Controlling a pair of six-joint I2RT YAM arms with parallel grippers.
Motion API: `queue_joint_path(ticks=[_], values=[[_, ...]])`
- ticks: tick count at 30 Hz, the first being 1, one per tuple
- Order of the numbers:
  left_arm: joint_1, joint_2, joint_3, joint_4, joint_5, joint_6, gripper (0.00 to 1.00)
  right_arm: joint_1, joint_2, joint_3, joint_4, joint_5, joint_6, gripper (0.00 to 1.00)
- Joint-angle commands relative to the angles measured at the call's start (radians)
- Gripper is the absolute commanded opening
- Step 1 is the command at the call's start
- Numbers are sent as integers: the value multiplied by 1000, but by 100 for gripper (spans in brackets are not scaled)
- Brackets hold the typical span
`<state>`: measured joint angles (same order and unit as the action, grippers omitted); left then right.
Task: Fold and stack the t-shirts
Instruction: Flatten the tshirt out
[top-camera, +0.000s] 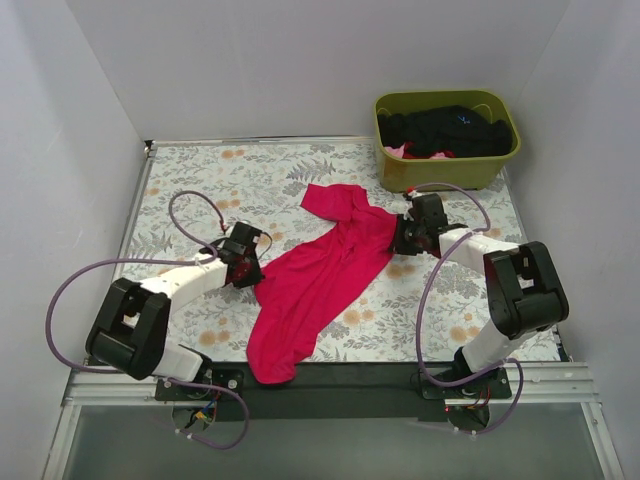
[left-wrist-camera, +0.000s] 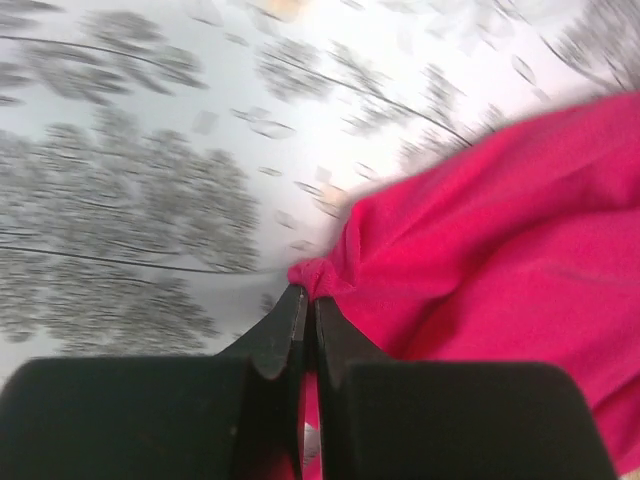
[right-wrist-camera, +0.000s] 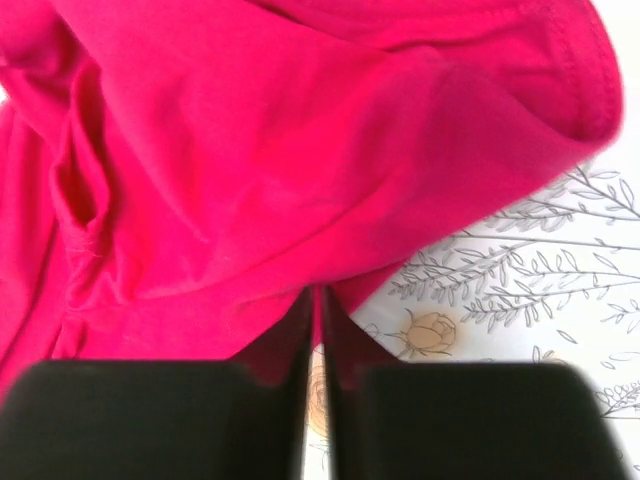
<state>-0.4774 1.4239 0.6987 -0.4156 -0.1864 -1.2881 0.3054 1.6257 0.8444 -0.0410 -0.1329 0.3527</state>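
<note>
The crimson-red t-shirt (top-camera: 315, 280) lies crumpled in a long diagonal band across the floral table, from the back middle to the near edge, where its end hangs over. My left gripper (top-camera: 252, 272) is shut on a pinch of the shirt's left edge (left-wrist-camera: 315, 278), low over the table. My right gripper (top-camera: 400, 240) is shut on the shirt's right edge (right-wrist-camera: 322, 285), with the hemmed cloth (right-wrist-camera: 300, 150) bunched just ahead of its fingers. Black t-shirts (top-camera: 455, 130) lie piled in the green bin.
An olive-green bin (top-camera: 396, 163) stands at the back right corner, holding black clothes and a bit of pink cloth. The floral tablecloth (top-camera: 200, 190) covers the table. White walls close in the left, back and right sides.
</note>
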Motion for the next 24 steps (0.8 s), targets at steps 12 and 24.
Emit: queue_joint_path(ticks=[12,24], values=[[358,191,228,-12,-79,202,0,-100,-260,-254,-42,-2,72,1],[393,295,527,12,-39,223,79,-23,-239,-72,-14,-44,52,36]])
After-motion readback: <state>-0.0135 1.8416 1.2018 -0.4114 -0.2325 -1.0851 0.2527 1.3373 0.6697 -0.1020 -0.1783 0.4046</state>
